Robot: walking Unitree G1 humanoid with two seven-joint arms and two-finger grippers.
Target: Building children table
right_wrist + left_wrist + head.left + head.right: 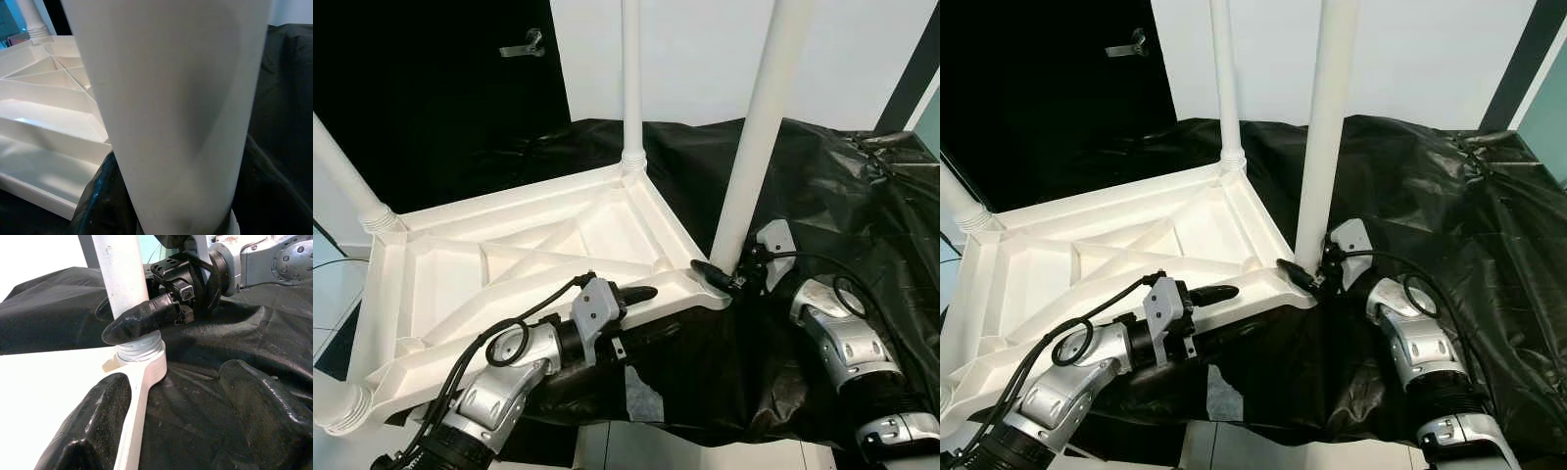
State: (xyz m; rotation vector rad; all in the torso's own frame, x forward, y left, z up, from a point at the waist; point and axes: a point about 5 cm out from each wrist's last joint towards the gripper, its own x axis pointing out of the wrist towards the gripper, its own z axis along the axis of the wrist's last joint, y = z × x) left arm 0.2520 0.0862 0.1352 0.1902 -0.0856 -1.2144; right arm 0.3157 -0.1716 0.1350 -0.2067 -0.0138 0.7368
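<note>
The white plastic table top lies upside down on a black sheet, its ribbed underside facing up. A white leg stands at each corner. My right gripper is shut on the near right leg just above its socket; one of its fingers wraps the leg. My left gripper is open at the table top's near edge, a short way left of that corner. The edge lies between its fingers.
The black sheet is crumpled and spreads to the right and behind. Other legs rise at the far corner, the left and the near left. A dark door with a handle stands behind; light floor tiles lie in front.
</note>
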